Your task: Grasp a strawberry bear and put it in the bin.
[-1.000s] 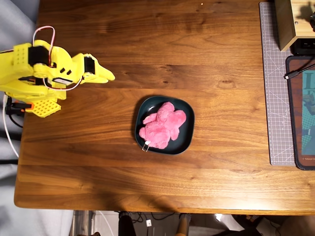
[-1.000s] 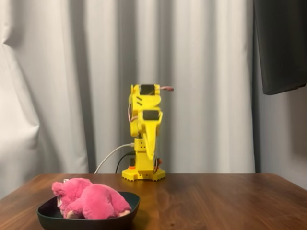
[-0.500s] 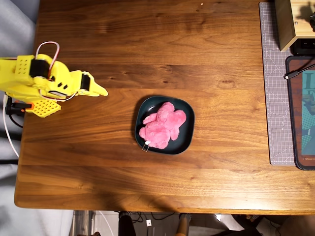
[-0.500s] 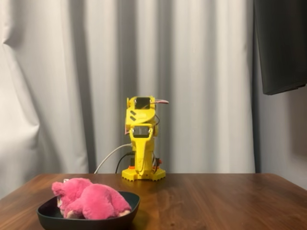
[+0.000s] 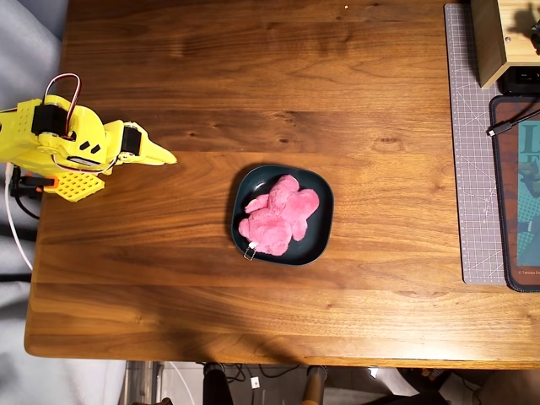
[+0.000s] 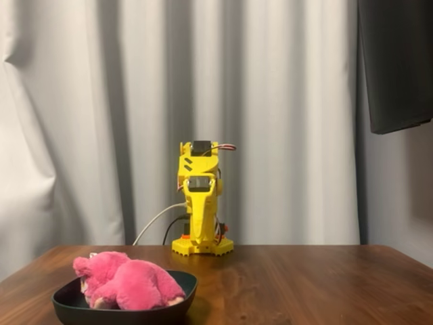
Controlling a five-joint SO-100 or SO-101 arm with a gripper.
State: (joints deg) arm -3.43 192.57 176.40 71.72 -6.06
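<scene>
**Bear in the dish, arm folded at its base**

The tool (image 5: 164, 157) sits tucked in close to the yellow arm (image 5: 59, 143), near the left edge of the surface (image 5: 253, 67) in the overhead view. Its yellow fingers come together to a single point with nothing between them, so it reads as pressed together and empty. In the fixed view the tool (image 6: 201, 227) hangs straight down in front of the arm's base, its tip low over the wood at the far side.

Well apart from it, toward the middle of the surface, lies the bin (image 5: 321, 232), a dark teal rounded-square dish. The strawberry bear (image 5: 278, 215) rests inside it, pink and fluffy, sprawled across most of the floor, with its small white tag (image 5: 251, 251) hanging at the rim nearest the lower edge of the overhead view. The fixed view confirms this: the bear (image 6: 128, 281) sits within the bin (image 6: 67, 301), rising above its rim.

Judged from how things lie, the placing step looks done and the arm is at rest. No further grasp seems called for; the only thing left, if anything, is to hold the parked pose clear of the dish.

At the right edge lie a grey cutting mat (image 5: 472, 169) and a wooden box (image 5: 494, 38), neither involved.
</scene>
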